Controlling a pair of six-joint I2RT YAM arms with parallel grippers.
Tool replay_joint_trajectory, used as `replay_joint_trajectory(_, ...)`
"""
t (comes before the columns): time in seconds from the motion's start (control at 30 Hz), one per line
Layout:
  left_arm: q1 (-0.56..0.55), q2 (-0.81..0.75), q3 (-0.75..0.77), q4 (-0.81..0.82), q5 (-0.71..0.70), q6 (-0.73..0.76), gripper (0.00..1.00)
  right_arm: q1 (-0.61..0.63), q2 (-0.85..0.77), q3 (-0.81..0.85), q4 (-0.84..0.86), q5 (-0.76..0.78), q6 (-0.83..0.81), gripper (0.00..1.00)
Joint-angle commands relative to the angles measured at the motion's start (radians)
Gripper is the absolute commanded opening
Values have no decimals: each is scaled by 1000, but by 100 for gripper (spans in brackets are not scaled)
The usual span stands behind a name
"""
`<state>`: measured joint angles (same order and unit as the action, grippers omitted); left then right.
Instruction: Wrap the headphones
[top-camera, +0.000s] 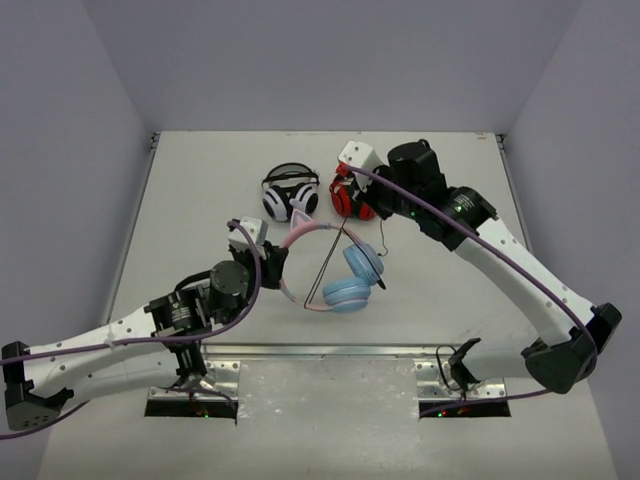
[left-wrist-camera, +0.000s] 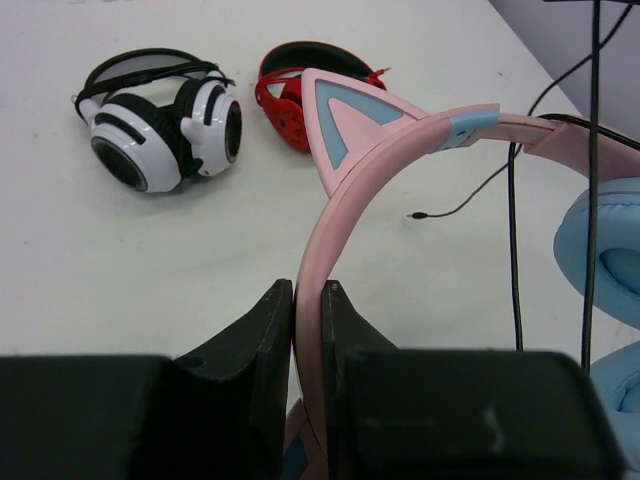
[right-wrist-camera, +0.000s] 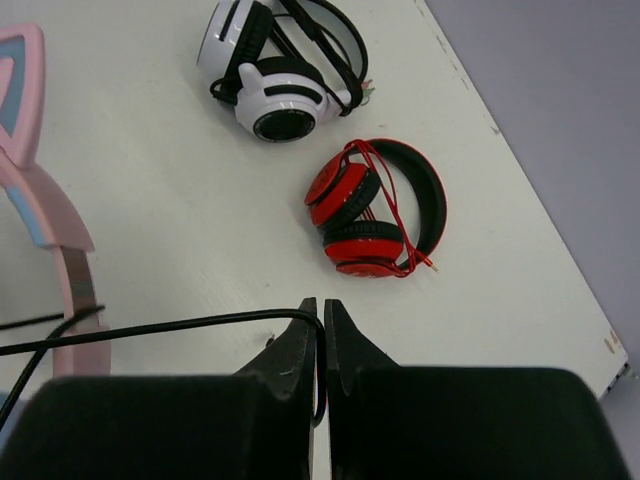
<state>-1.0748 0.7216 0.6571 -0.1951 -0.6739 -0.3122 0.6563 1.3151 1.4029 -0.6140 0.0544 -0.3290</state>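
The headphones have a pink cat-eared headband (top-camera: 306, 234) and light blue ear cups (top-camera: 353, 279), and are held up over the table's middle. My left gripper (top-camera: 279, 266) is shut on the headband; in the left wrist view the pink band (left-wrist-camera: 318, 235) runs up between my fingers (left-wrist-camera: 310, 292). My right gripper (top-camera: 344, 192) is above the red headphones and shut on the thin black cable (right-wrist-camera: 150, 328), which passes between its fingertips (right-wrist-camera: 322, 305). The cable (top-camera: 327, 263) stretches taut from there down across the headband. Its plug end (left-wrist-camera: 413, 215) hangs loose.
White-and-black headphones (top-camera: 289, 192) and red-and-black headphones (top-camera: 352, 199) lie just behind the pink ones. They also show in the right wrist view, white (right-wrist-camera: 283, 62) and red (right-wrist-camera: 375, 212). The table's back edge is near the red pair.
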Motion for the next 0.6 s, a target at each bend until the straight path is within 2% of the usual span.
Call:
replay_joint_trajectory(0.0, -28, 2, 75, -56, 172, 19, 0, -40, -1, 16, 175, 39, 24, 1)
replay_joint_trajectory(0.33, -28, -50, 124, -101, 169, 10, 0, -133, -30, -131, 293, -20, 114, 1)
replay_joint_trajectory(0.57, -28, -77, 170, -47, 217, 30, 0, -146, -53, -258, 398, -200, 218, 1)
